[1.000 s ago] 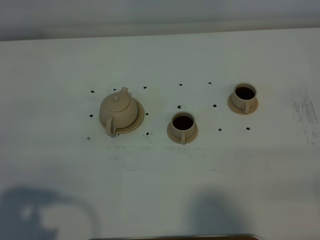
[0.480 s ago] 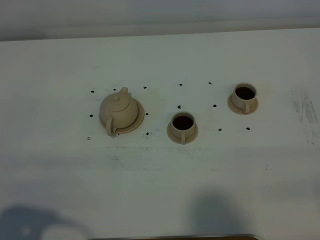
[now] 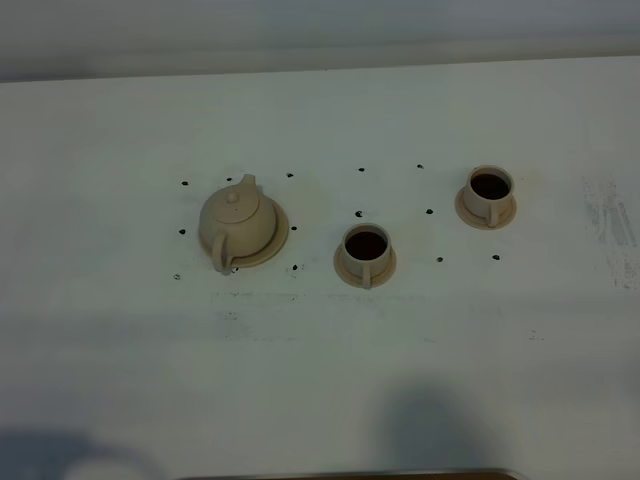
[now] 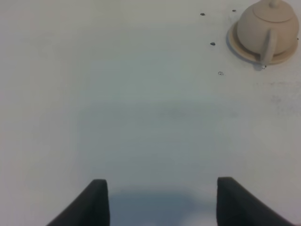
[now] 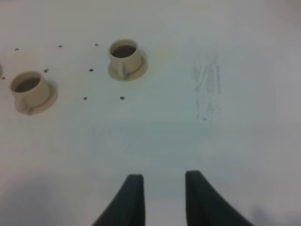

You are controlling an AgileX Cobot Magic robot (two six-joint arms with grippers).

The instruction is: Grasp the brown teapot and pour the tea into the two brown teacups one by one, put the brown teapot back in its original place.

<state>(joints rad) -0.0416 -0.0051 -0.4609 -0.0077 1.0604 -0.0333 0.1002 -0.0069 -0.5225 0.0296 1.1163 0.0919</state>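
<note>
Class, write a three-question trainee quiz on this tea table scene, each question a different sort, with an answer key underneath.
1. True or false: the brown teapot sits on its saucer.
2. How many teacups hold dark liquid? A) none B) one C) two
3. Fill in: the left gripper holds ____.

Key: 1 true. 2 C: both the near teacup and the far teacup look dark inside. 3 nothing; its jaws stand apart over bare table, as do those of the right gripper.

Teapot [image 3: 237, 222], teacups [image 3: 366, 250]: matt beige ceramic. Table [image 3: 320, 360]: smooth white, scuffed patch.
</note>
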